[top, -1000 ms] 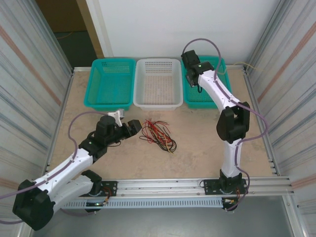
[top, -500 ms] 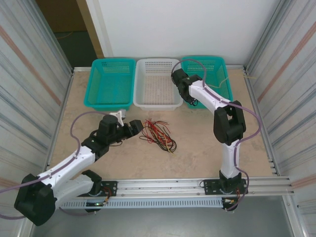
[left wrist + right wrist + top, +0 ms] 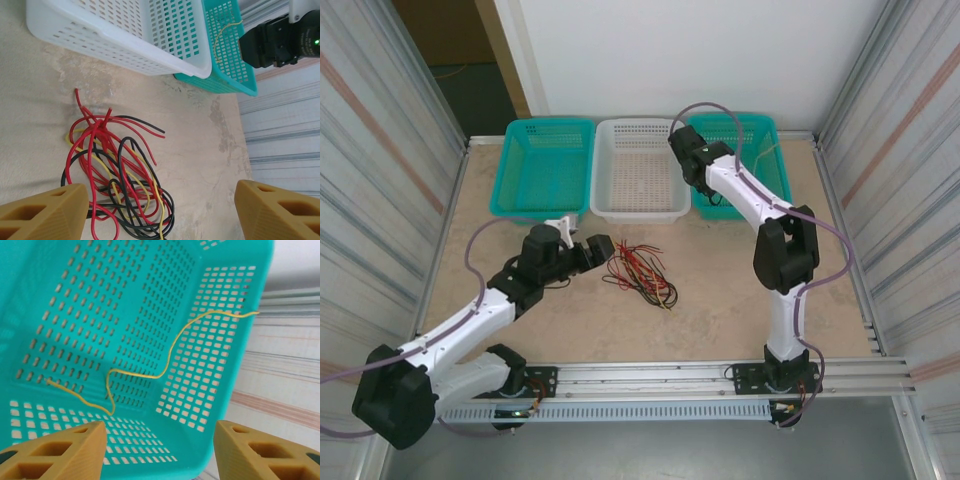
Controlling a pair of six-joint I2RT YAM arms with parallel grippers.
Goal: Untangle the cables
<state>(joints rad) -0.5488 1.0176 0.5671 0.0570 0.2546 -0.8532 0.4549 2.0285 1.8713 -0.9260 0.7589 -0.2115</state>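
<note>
A tangled bundle of red, black and yellow cables (image 3: 640, 272) lies on the bench (image 3: 720, 310), in front of the white basket (image 3: 640, 122) and apart from it. The left fingers (image 3: 45, 215) stand wide apart and empty, just beside the bundle's left side, with the loops showing between them in the left wrist view. A single yellow cable (image 3: 150, 372) lies alone in the right teal basket (image 3: 60, 300), snaking across its floor and up the wall to the rim. The right fingers (image 3: 55, 452) hang over that basket, spread apart and gripping nothing. Another teal basket (image 3: 548, 123) sits left of the white one.
</note>
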